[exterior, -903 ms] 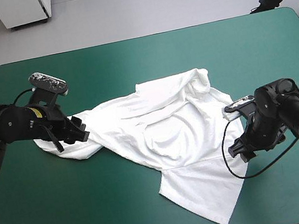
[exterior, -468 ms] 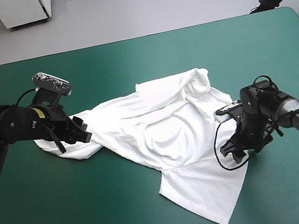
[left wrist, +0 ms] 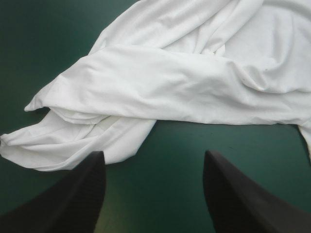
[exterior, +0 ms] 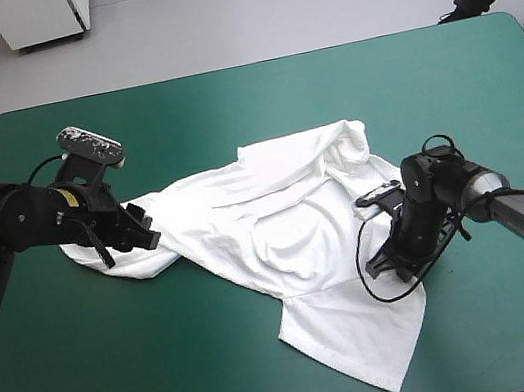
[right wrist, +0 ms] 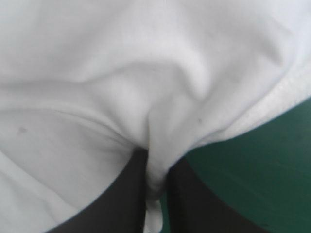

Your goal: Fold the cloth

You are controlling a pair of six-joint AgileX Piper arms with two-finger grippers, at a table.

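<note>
The white T-shirt (exterior: 287, 222) lies crumpled and half spread across the middle of the table, one end stretched toward the left. My left gripper (exterior: 144, 229) hangs high over that left end. In the left wrist view its black fingers (left wrist: 73, 194) stand apart over the teal-green cover, with the shirt's rumpled folds (left wrist: 184, 82) just ahead and nothing between them. My right gripper (exterior: 388, 263) rests on the shirt's right edge. In the right wrist view it (right wrist: 156, 194) is all but shut, pinching a ridge of white cloth (right wrist: 121, 82).
The teal-green cover (exterior: 256, 106) stretches wide beyond the shirt toward the far edge. The shirt's lowest corner (exterior: 395, 388) lies close to the table's near edge.
My right gripper slid left from the bare cover onto the shirt's right edge and closed on the cloth. The left arm has barely shifted.
</note>
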